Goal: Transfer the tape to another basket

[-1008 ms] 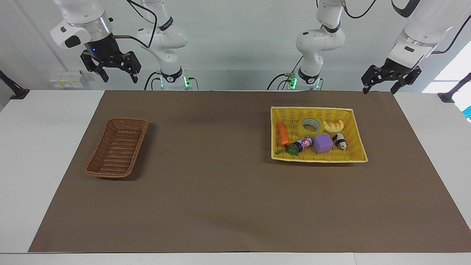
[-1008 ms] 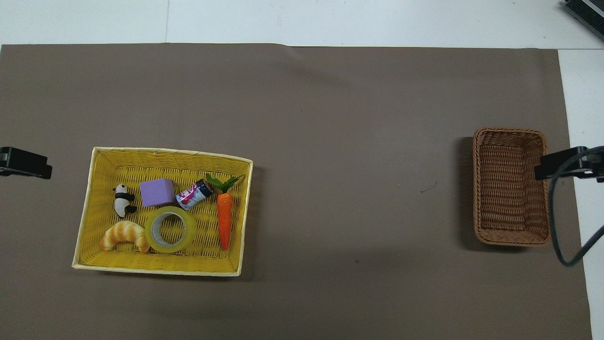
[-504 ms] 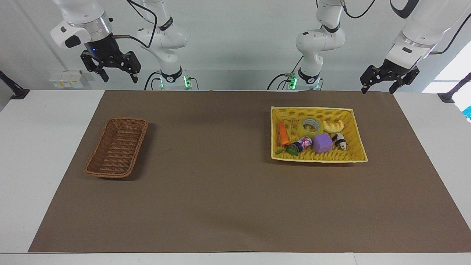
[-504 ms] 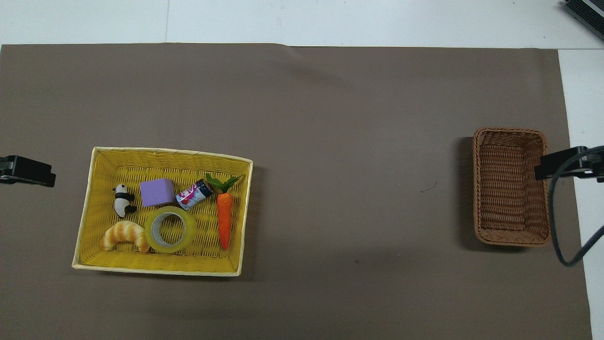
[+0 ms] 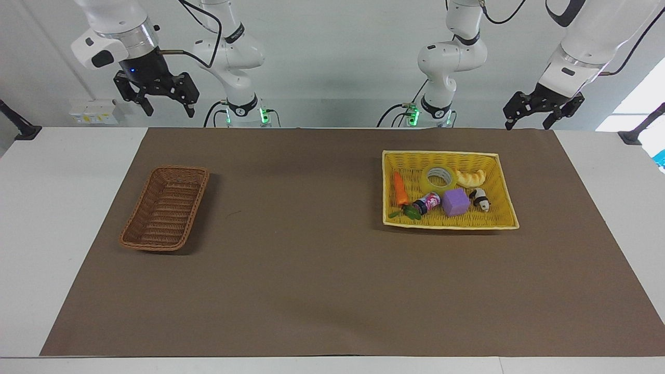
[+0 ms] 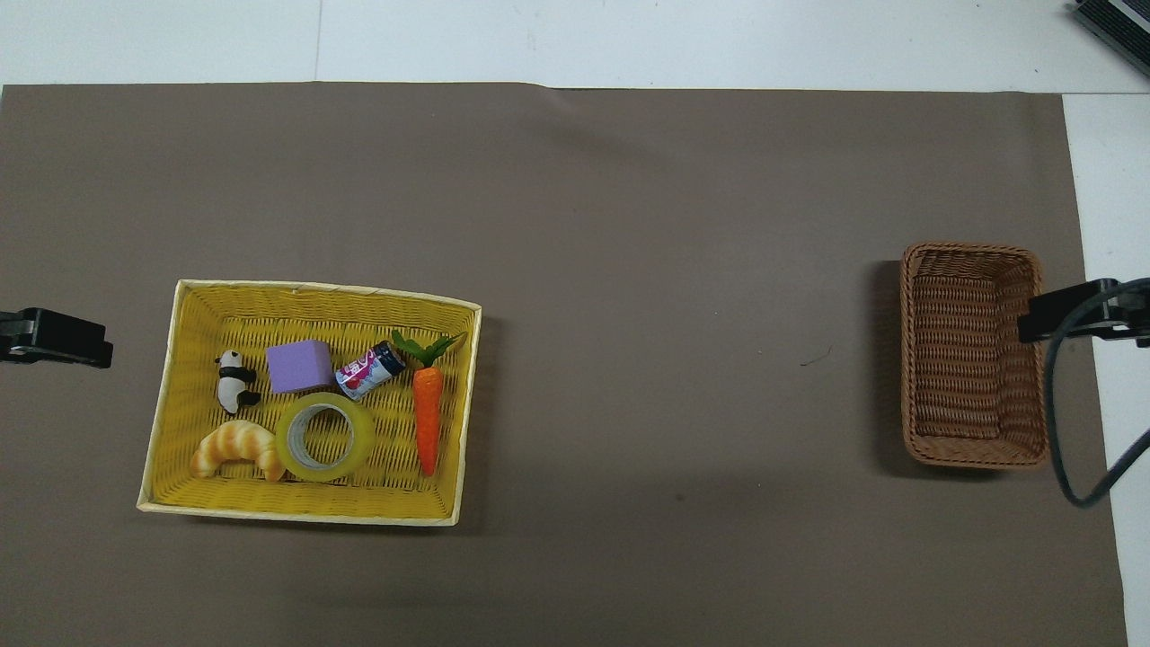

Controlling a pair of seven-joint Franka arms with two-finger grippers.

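Note:
The tape (image 5: pixel 439 177), a translucent yellow roll with a white core, lies flat in the bright-yellow basket (image 5: pixel 440 152), on the side nearer to the robots; it also shows in the overhead view (image 6: pixel 325 441). The dark-brown wicker basket (image 5: pixel 179 168) stands empty at the right arm's end of the table (image 6: pixel 970 247). My left gripper (image 5: pixel 526 124) hangs open and empty, high over the table edge at the left arm's end, apart from the yellow basket. My right gripper (image 5: pixel 170 111) waits open and empty, high over the table edge near the brown basket.
The yellow basket (image 6: pixel 323 288) also holds a carrot (image 5: pixel 399 188), a croissant (image 5: pixel 470 177), a purple cube (image 5: pixel 455 202), a panda figure (image 5: pixel 480 199) and a small can (image 5: pixel 427 202). A brown mat (image 5: pixel 311 270) covers the table.
My left gripper has shifted a little toward the yellow basket. The right arm and all the objects have not moved.

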